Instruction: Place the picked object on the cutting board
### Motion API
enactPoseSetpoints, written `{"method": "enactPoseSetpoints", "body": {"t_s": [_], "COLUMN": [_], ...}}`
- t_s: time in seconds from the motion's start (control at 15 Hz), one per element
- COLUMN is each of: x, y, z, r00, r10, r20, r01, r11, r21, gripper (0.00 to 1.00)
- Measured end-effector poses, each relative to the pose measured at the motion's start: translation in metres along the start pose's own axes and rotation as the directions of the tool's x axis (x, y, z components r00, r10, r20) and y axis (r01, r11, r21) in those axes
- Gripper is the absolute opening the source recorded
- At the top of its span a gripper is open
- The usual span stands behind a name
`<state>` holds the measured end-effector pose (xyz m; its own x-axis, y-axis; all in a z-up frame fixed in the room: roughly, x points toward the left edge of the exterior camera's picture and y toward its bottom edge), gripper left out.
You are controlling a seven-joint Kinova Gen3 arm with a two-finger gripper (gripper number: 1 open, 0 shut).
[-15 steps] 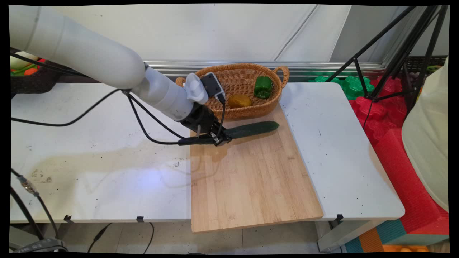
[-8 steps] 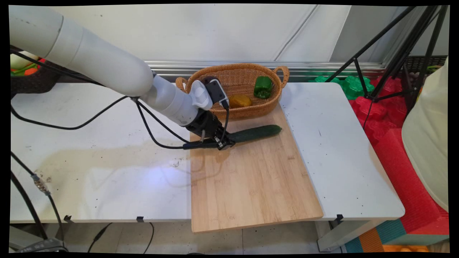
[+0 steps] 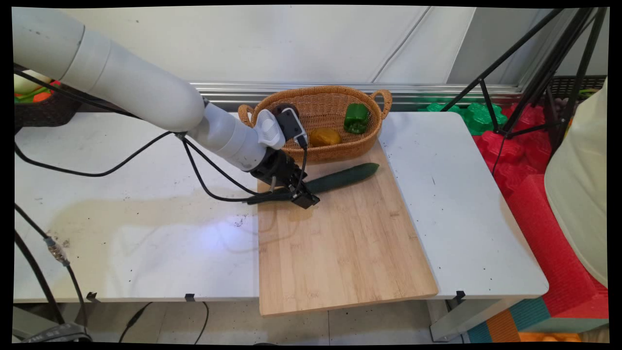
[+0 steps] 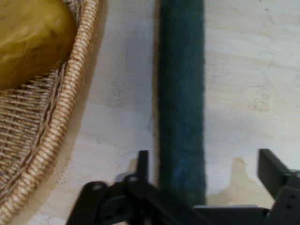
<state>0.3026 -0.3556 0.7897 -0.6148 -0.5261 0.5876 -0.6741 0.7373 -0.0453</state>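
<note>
Hand view — gripper (image 4: 206, 176) fingers spread | rough dark-green cucumber (image 4: 182, 93) between

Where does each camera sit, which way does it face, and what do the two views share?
Main view: fixed above the table's near side, looking down across it to the wall; the white arm and its pincer show.
Hand view: on the hand, looking along the pincer, whose black linkage and fingers rise from the bottom edge.
Shared: the cucumber on the cutting board, and the basket with a potato.
</note>
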Motion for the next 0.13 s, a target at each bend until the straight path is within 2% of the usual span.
{"method": "enactPoseSetpoints", "body": {"t_s": [0.13], "x": [-0.0015], "y": [-0.0011], "z": [-0.0041], "r00": [1.0], "r10": [0.001], "r20": [-0.007], "r01": [-0.001], "r11": [1.0], "r21": [0.001], "gripper": [1.0]}}
